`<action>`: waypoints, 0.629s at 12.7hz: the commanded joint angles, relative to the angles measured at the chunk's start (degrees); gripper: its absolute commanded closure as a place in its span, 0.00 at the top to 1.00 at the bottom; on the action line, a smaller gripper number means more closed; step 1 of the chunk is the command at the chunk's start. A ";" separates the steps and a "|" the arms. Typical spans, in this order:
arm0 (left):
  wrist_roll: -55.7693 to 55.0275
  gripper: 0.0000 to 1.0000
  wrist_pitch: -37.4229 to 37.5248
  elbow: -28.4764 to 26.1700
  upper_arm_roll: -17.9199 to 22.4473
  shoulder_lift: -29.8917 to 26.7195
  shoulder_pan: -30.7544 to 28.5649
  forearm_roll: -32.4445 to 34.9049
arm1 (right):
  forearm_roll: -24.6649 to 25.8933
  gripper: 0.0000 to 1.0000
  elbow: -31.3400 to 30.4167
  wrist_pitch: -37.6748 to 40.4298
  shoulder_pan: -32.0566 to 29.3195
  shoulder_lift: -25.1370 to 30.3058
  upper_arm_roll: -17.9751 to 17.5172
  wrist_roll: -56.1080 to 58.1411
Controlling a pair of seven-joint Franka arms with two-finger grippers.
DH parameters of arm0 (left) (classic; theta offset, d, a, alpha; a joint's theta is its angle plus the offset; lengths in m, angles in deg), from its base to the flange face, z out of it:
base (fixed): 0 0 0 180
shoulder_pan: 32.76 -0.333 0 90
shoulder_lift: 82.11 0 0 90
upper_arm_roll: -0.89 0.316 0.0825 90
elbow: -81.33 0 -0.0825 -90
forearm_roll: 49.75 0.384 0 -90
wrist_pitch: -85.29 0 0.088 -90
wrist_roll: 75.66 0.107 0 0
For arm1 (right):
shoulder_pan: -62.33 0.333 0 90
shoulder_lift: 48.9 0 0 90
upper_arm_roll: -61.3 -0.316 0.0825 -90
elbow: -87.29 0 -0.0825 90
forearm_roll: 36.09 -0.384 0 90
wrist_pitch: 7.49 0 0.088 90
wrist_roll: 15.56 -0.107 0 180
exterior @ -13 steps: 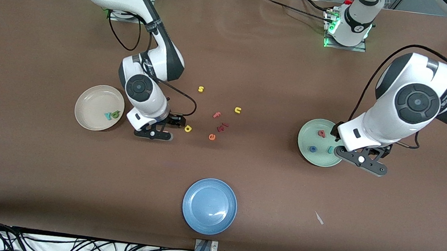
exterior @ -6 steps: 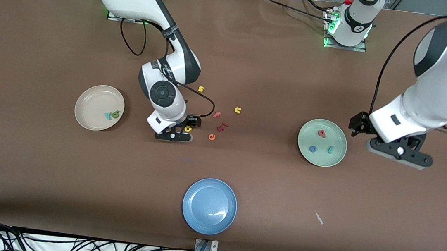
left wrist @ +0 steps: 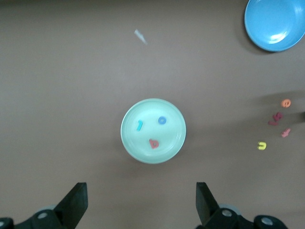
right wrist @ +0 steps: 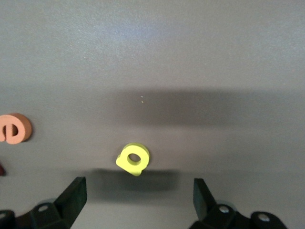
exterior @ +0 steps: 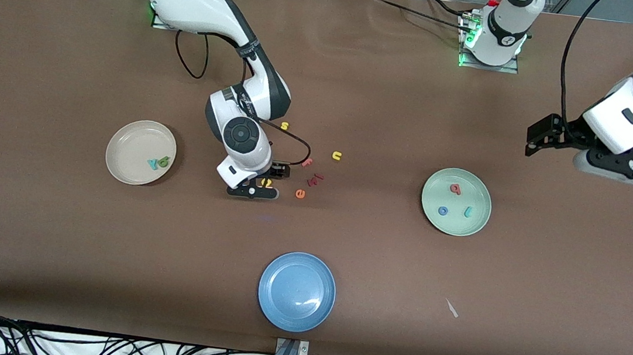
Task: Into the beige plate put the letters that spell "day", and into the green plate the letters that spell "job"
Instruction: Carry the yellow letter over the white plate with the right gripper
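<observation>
The beige plate (exterior: 132, 143) holds a teal "y" (exterior: 152, 164) and a green "d" (exterior: 163, 161). A yellow rounded letter (exterior: 266, 183) (right wrist: 125, 162) lies on the brown table near the middle. My right gripper (exterior: 254, 190) (right wrist: 138, 195) hangs low over it, open, and the letter sits just ahead of the gap between the fingers. The green plate (exterior: 438, 190) (left wrist: 136, 143) holds a salmon "b" (exterior: 455, 188), a blue "o" (exterior: 443, 211) and a teal hooked stroke (exterior: 467, 211). My left gripper (exterior: 623, 165) (left wrist: 141, 200) is raised over bare table beside the green plate, open and holding nothing.
Loose letters lie beside the yellow one: a yellow "s" (exterior: 284, 126), a yellow "u" (exterior: 336, 156), a pink "f" (exterior: 307, 162), a dark red piece (exterior: 315, 179) and an orange "e" (exterior: 300, 194). A blue plate (exterior: 297, 291) stands nearest the camera. A white scrap (exterior: 451, 308) lies near it.
My right gripper has shifted a little and come down over the yellow letter. My left arm has lifted off the green plate and swung toward its own end of the table.
</observation>
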 commanded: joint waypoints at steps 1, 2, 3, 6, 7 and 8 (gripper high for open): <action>0.48 1.00 -6.03 -11.35 0.13 -7.30 -3.79 -0.49 | -1.04 0.94 2.86 0.68 0.01 -1.93 0.10 -0.44; 0.40 1.00 -5.61 -12.33 -0.05 -8.01 -4.68 -0.41 | -1.04 0.94 3.47 0.68 0.01 -2.45 0.10 -0.35; 0.39 1.00 -3.69 -12.16 -0.22 -7.75 -5.47 -0.49 | -1.13 0.94 4.35 0.68 0.01 -2.89 0.10 -0.35; 0.48 1.00 -0.95 -11.11 -1.10 -6.52 -4.86 0.47 | -1.48 0.87 4.80 0.68 0.01 -3.43 0.10 -0.70; 0.48 1.00 -0.86 -11.45 -1.63 -6.26 -4.86 0.47 | -1.57 0.82 4.88 0.68 0.01 -3.51 0.10 -0.70; 0.40 1.00 -0.86 -11.11 -1.98 -5.13 -4.86 0.47 | -1.65 0.75 4.80 0.68 0.01 -3.51 0.10 -0.70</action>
